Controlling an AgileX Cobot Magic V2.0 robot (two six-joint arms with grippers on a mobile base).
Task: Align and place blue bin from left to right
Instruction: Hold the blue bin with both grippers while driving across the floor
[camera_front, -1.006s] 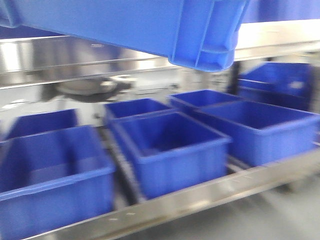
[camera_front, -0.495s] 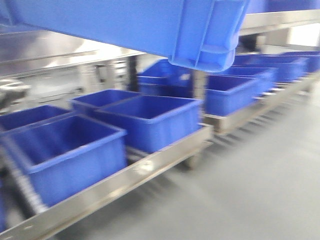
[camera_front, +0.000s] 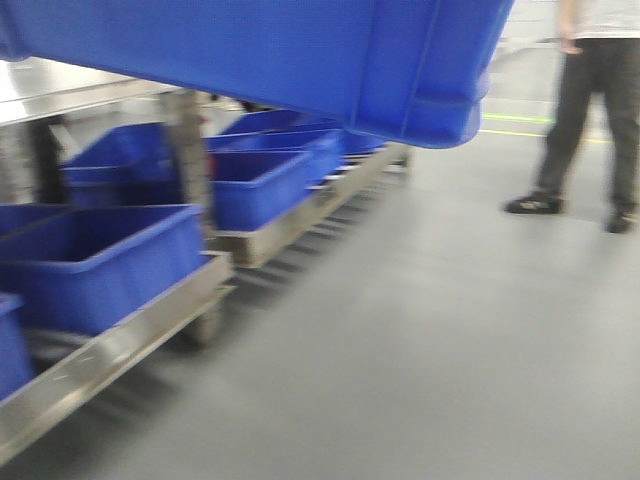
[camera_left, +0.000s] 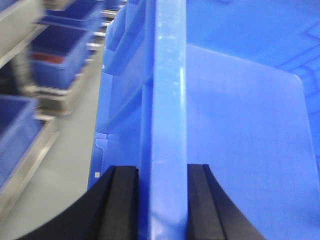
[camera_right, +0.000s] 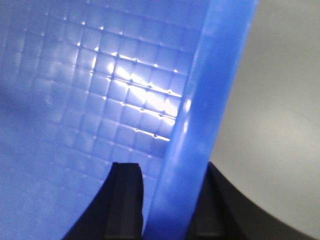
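1. Change since the earlier frame. Half a second ago the front view had the rack and its crates across the left and centre. The rack (camera_front: 120, 340) now runs from the left edge to just past the centre of the frame, and bare grey floor (camera_front: 400, 330) fills the lower centre and right. A person (camera_front: 590, 110), seen from the waist down, has come into the upper right. The blue bin (camera_front: 300, 50) has kept its place across the top of the frame, with one rounded bottom corner at upper centre-right, well clear of the floor.

2. Count.
- One blue bin, carried.
- Smaller blue crates (camera_front: 100, 260) on the rack: I count at least five. Blur prevents an exact figure for the far ones.
- One person.
- Two claws.

3. Claw state.
- In the left wrist view, the left claw (camera_left: 162, 200) is clamped on the bin's thick rim (camera_left: 170, 125). One black finger (camera_left: 120, 200) lies against each face of the rim, at the bottom of the frame.
- In the right wrist view, the right claw (camera_right: 167, 205) is clamped on the opposite rim (camera_right: 200, 115). One finger (camera_right: 125, 200) is on the inner side, over the gridded bin floor. The other finger is on the outer side, over the grey floor.

4. Other detail. A pale line (camera_front: 520, 125) runs across the floor at upper right, near the person's feet.
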